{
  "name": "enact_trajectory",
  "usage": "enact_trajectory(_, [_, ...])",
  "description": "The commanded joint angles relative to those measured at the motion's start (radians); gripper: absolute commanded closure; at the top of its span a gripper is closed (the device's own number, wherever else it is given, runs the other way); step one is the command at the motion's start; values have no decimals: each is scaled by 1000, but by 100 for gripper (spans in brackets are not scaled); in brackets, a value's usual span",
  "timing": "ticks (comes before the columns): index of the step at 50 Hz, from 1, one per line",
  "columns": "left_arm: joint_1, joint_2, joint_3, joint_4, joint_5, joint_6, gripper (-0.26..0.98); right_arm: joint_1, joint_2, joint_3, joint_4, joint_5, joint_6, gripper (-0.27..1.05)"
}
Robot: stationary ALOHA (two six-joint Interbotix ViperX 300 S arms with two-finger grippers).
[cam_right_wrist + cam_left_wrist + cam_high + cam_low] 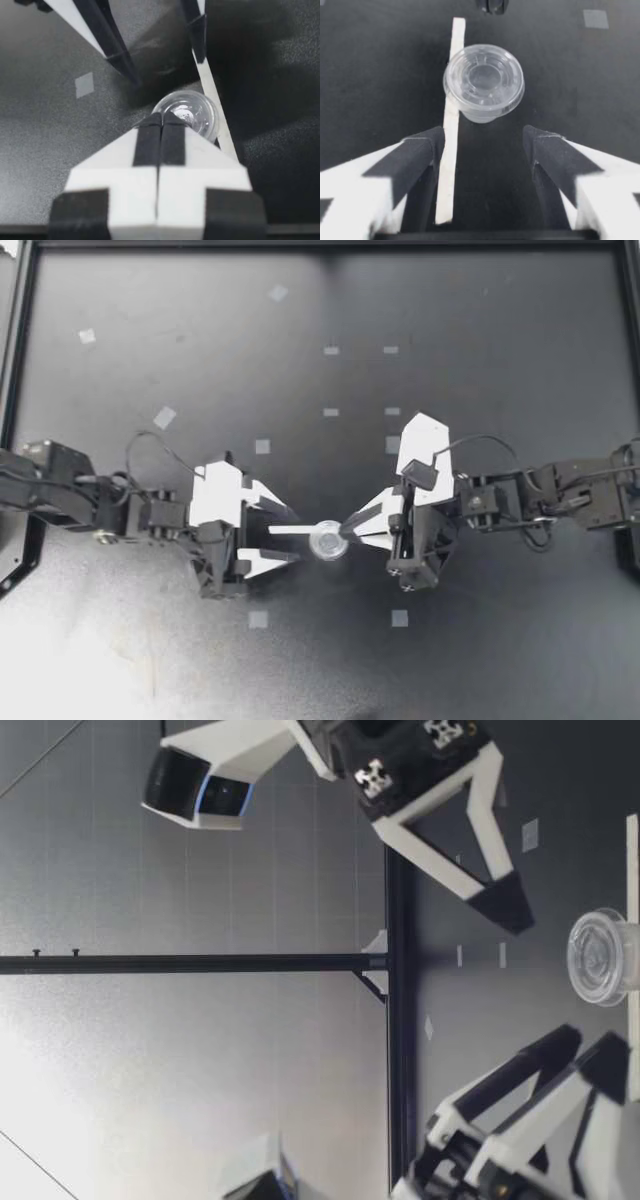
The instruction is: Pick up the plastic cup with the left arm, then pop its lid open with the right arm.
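**Black table, one little cup in the middle**

One small clear cup (329,541) with a lid stands on the black table (480,660), between the two grippers. A thin white stick (285,529) lies flat right beside it. Its long way runs from one gripper toward the other. My right gripper (347,531) is nearest. Its fingers are pressed together with nothing between them, and the tips are at the cup's rim. My left gripper (297,536) has its fingers wide apart. The stick's end lies between them and the cup is just ahead. Grey tape squares (259,619) carry no writing.
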Motion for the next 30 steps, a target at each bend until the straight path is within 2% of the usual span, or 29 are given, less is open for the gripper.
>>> enact_trajectory(1, [-5, 3, -29, -2, -2, -2, 10, 6, -5, -18, -3, -18, 6, 90])
enact_trajectory(30, [-12, 71, -89, -2, -5, -2, 10, 14, 44, -35, -3, -34, 11, 90])
